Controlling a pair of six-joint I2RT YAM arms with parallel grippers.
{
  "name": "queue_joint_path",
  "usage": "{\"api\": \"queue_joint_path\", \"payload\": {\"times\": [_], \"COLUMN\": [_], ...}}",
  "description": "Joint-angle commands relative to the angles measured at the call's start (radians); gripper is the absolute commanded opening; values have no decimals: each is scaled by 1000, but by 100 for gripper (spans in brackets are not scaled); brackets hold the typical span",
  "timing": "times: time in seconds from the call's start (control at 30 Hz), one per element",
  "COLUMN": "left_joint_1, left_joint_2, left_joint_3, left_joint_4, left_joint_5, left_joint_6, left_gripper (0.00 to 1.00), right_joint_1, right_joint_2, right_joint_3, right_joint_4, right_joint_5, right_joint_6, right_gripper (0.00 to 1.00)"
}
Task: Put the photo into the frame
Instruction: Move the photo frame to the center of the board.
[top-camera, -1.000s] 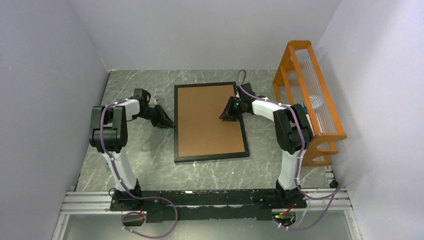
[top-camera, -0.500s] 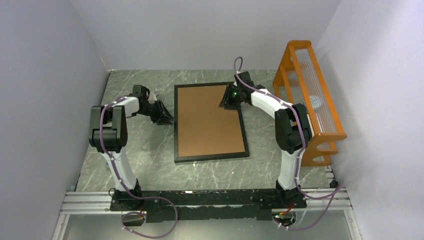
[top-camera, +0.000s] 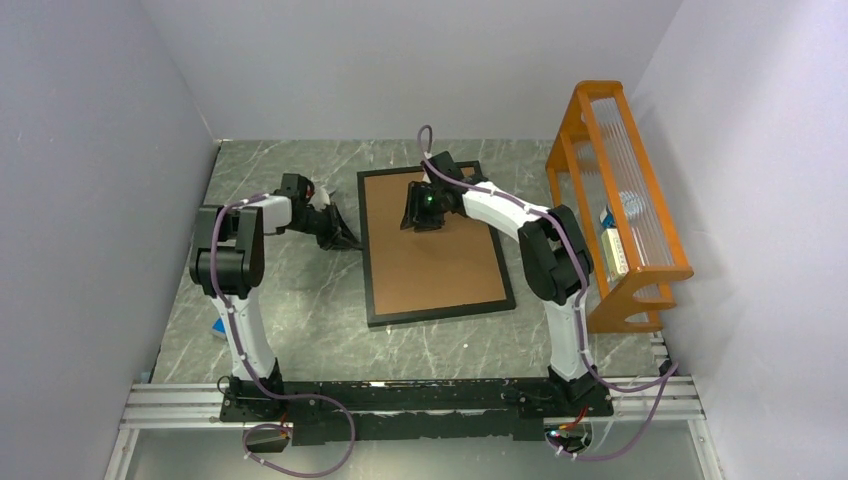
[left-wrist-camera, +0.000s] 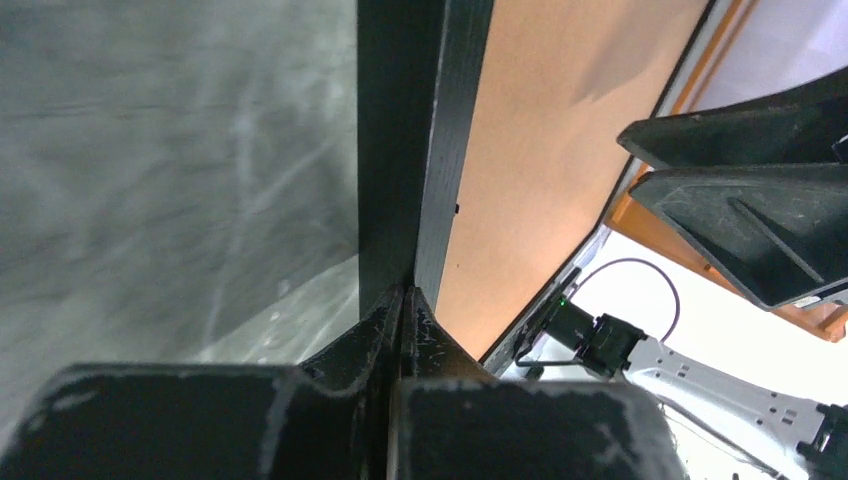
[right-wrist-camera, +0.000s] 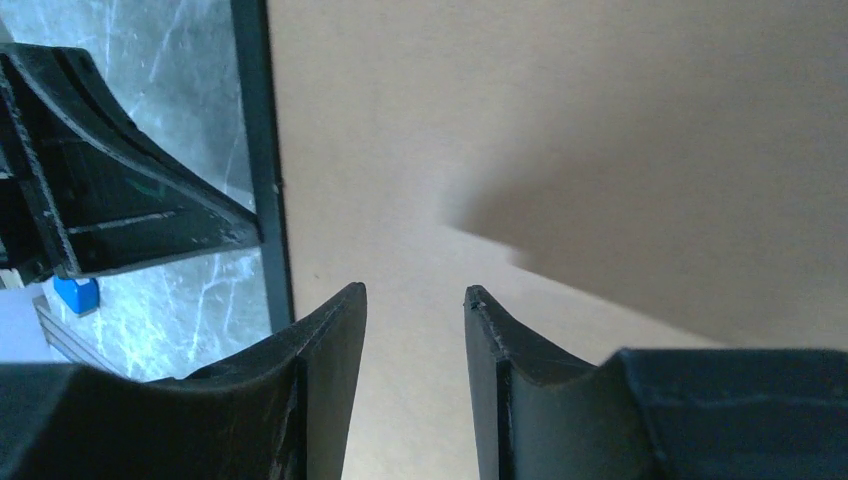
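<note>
The black frame (top-camera: 440, 312) lies flat on the table with a plain brown backing board (top-camera: 440, 260) filling it. The photo is hidden. My left gripper (top-camera: 347, 240) is shut, its tips (left-wrist-camera: 405, 295) against the frame's left rail (left-wrist-camera: 400, 150), with nothing seen between the jaws. My right gripper (top-camera: 418, 214) hovers over the far part of the board, open, with only bare board (right-wrist-camera: 500, 120) showing between its tips (right-wrist-camera: 412, 292). The frame's left rail (right-wrist-camera: 255, 150) and the left gripper's fingers (right-wrist-camera: 130, 210) show in the right wrist view.
An orange wooden rack (top-camera: 620, 200) stands along the right wall. A small blue object (top-camera: 218, 327) lies on the table beside the left arm. Grey walls close in the left, far and right sides.
The frame has slid right and turned slightly. My right gripper moved left over the board and opened wider. My left gripper followed to the frame's left rail and shut.
</note>
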Motion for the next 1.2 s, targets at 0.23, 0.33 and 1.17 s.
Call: {"api": "queue_joint_path", "payload": {"times": [0.23, 0.33, 1.17], "left_joint_1": [-135, -137, -137], "left_joint_2": [-23, -29, 118], "left_joint_3": [-146, -157, -78], "left_joint_4": [187, 189, -78], "left_joint_5": [54, 21, -184], "left_joint_6": [-118, -140, -96], "left_gripper": [6, 6, 26], "right_joint_1": [65, 85, 191], "right_joint_2": [10, 35, 186], "right_joint_3": [63, 92, 294], "right_joint_4": [-75, -96, -240], "right_joint_5": [139, 164, 352], "right_joint_6": [-60, -66, -193], "right_gripper": [50, 52, 47]}}
